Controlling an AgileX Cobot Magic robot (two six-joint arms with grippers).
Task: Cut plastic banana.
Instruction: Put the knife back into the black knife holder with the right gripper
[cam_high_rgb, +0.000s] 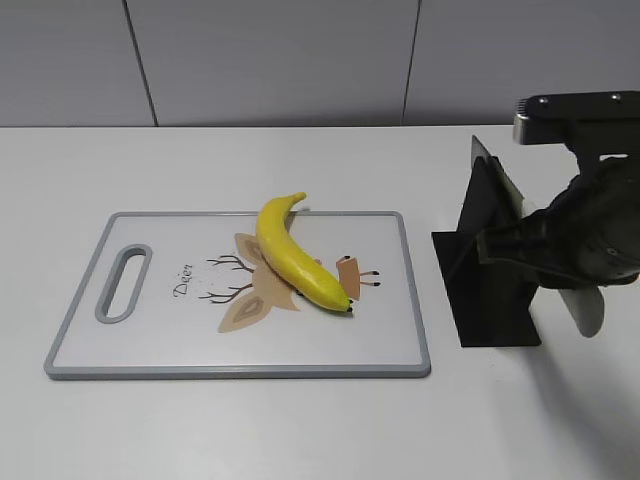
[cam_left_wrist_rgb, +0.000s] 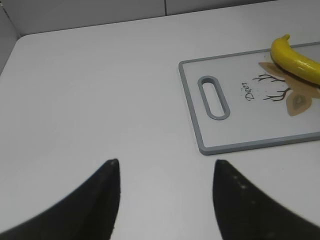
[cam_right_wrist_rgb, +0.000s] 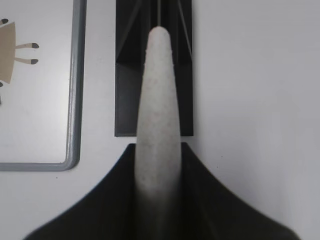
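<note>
Plastic banana (cam_high_rgb: 292, 257): lies on its side on the cutting board (cam_high_rgb: 150, 345), running diagonally. Stem end reaches the board's far edge; dark tip points toward the near right, resting mid-board. It covers part of the printed deer picture (cam_high_rgb: 250, 295) and sits just right of the "Deer" lettering. Whole, glossy yellow. From my left wrist view, only the stem half of the banana (cam_left_wrist_rgb: 295, 60) shows, at the frame's right edge.

Cutting board: white face, grey rim, slot handle (cam_high_rgb: 124, 283) at its left end. Flat on the white table (cam_high_rgb: 300, 430).

Right of the board, apart from it: black knife stand (cam_high_rgb: 490, 280) with an upright back plate on a flat base. In my right wrist view the stand (cam_right_wrist_rgb: 130, 90) lies directly below my gripper, board corner (cam_right_wrist_rgb: 75, 150) to its left.

My right gripper (cam_right_wrist_rgb: 157, 200): clamped on a pale speckled handle (cam_right_wrist_rgb: 157, 115), which I take for the knife's; it projects forward between my fingers over the stand. In the exterior view the right arm hangs at the stand's right side; a pale rounded piece (cam_high_rgb: 588, 312) shows beneath it.

My left gripper (cam_left_wrist_rgb: 165, 195): spread wide, holding nothing, above bare table well left of the board. Both dark fingertips (cam_left_wrist_rgb: 107, 185) visible, table showing between them.
</note>
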